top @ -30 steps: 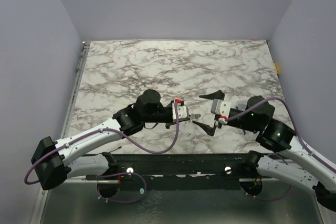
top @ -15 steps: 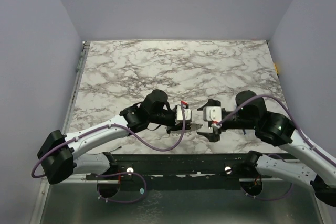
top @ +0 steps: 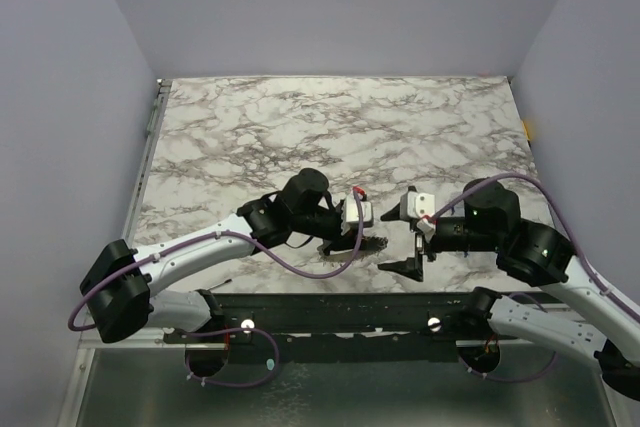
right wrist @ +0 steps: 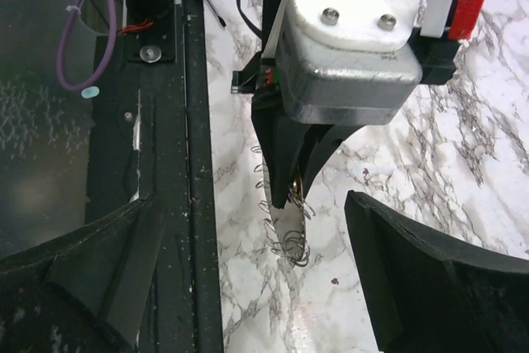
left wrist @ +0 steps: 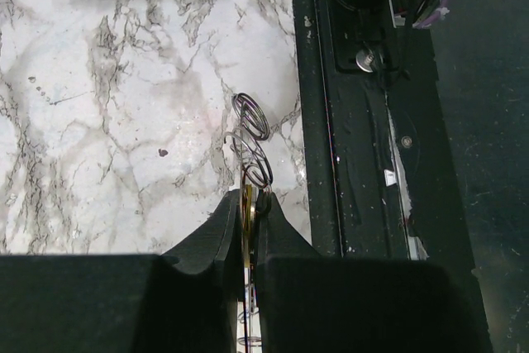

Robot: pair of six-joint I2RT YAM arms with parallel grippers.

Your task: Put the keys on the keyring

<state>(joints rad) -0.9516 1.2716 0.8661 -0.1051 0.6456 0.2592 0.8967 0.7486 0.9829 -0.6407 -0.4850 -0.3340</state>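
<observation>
Marble tabletop point(top: 300, 127), left pincer point(left wrist: 250, 197) pinching key point(right wrist: 295, 189), right pincer point(top: 392, 239) agape

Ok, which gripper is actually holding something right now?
The left gripper: its jaws are pinched shut on a yellowish key with wire rings sticking out past them. The right gripper stands wide open and empty.

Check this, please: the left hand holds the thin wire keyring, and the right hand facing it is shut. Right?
Not quite: the right hand is wide open, as the right wrist view shows. The left hand does hold the keyring.
</observation>
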